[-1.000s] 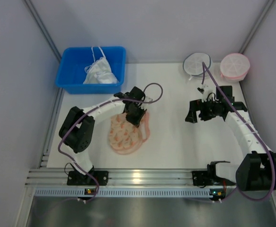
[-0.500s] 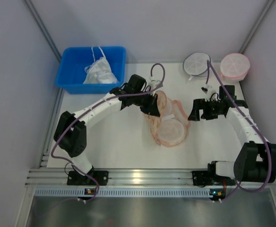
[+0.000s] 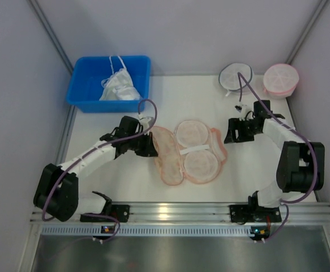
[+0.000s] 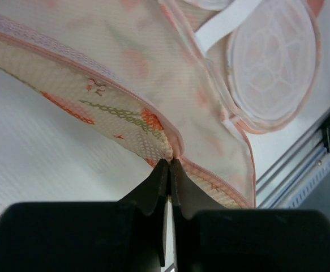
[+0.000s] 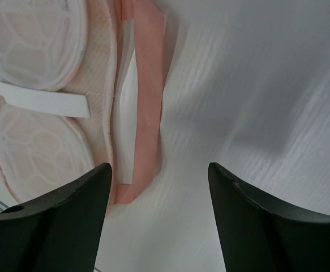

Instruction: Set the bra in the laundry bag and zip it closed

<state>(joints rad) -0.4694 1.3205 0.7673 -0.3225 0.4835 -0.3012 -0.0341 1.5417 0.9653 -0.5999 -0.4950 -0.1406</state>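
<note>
**Laundry bag: open, mid-table**

Top view: the laundry bag (image 3: 190,153) lies open with its white mesh lining up. Its two halves sit side by side between the arms, and nothing is loaded in it.

Left wrist: the left gripper (image 4: 169,164) is pinched tight on the printed flap's zipper rim.

Right wrist: the right gripper (image 5: 159,168) has its jaws apart and holds nothing. The bag's pink edge lies just to its left.

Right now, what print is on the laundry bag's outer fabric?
The laundry bag is peach-pink with small orange-and-green floral print; left wrist view shows it best.
</note>
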